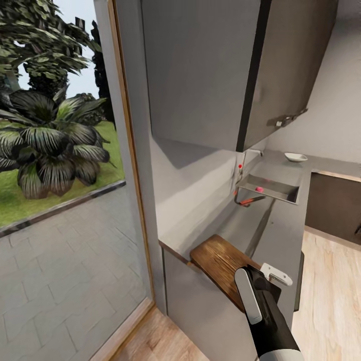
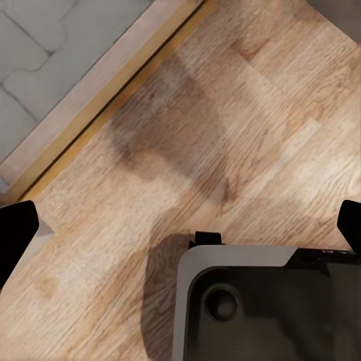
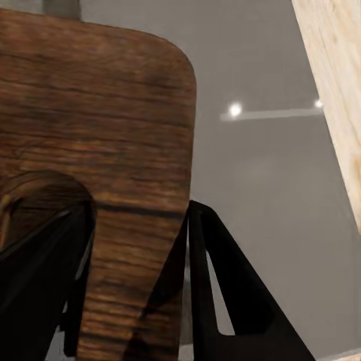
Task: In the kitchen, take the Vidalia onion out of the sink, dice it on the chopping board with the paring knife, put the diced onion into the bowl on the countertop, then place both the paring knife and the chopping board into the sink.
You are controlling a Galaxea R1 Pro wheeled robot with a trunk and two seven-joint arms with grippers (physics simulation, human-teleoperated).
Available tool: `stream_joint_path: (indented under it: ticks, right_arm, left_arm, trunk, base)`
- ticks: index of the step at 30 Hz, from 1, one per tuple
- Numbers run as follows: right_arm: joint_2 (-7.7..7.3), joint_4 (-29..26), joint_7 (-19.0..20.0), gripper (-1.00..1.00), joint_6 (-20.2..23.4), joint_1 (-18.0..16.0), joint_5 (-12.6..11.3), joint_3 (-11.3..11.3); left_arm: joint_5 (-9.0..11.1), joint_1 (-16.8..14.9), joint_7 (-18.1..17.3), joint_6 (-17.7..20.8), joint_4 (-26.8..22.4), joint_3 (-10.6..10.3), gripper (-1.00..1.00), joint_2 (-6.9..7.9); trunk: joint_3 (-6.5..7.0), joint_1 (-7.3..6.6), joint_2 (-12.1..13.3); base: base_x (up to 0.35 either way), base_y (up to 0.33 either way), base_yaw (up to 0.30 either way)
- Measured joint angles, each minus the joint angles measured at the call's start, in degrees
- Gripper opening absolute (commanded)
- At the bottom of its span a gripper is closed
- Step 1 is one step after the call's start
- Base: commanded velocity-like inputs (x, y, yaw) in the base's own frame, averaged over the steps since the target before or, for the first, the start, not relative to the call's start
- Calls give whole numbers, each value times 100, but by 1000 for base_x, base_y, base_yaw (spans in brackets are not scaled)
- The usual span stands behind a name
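Right gripper: our black two-fingered right gripper [image 3: 135, 301] sits nearest the lens, one finger [image 3: 45, 278] over the board's face and the other [image 3: 226, 286] past its edge; we judge it clenched on the board.
Chopping board: the brown wood-grain rectangular chopping board [image 1: 220, 263] with rounded corners lies at the near end of the countertop, one corner jutting past the counter's front edge.
Board axis: its long axis runs aslant from the wall side toward our right arm, and the end we hold points away from the sink.
Countertop: the long glossy grey countertop [image 1: 281, 235] runs from the board away to the sink and on to the bowl.
Sink: the rectangular grey steel sink [image 1: 271, 188] lies well beyond the board, with something small and pinkish-red in the basin that is too small to name.
Knife: a slim orange-red shape at the sink's near rim may be the paring knife [image 1: 246, 202]; we cannot be sure.
Bowl: the shallow white bowl [image 1: 296, 157] rests on the counter beyond the sink; its contents cannot be made out.
Left gripper: our left gripper [image 2: 180, 226] hangs over pale wooden floor, its dark tips wide apart, released and empty.
Progress: we judge that the board is being taken up for the sink, so the last placing is not yet done.
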Motion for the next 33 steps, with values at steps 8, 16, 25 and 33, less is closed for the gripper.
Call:
stream_joint_path:
  ticks: [8,16,25,33]
  right_arm:
    - [0,-414,8,-100,25,0,48,19]
    - [3,-456,22,-100,43,1,37,445]
    - [3,-488,38,-100,56,1,100,537]
    - [3,-735,74,-100,126,1,336,655]
  left_arm:
    - [0,0,0,0,9,-3,100,0]
    - [2,0,6,1,11,-3,100,-5]
    - [-6,0,3,-10,9,-9,100,-1]
    - [0,-1,8,-658,180,-4,100,0]
  trunk:
    - [72,0,0]
    - [140,0,1]
    - [152,0,1]
    - [152,0,1]
  base:
    - [0,0,-2]
    - [0,0,0]
    - [0,0,0]
    - [0,0,0]
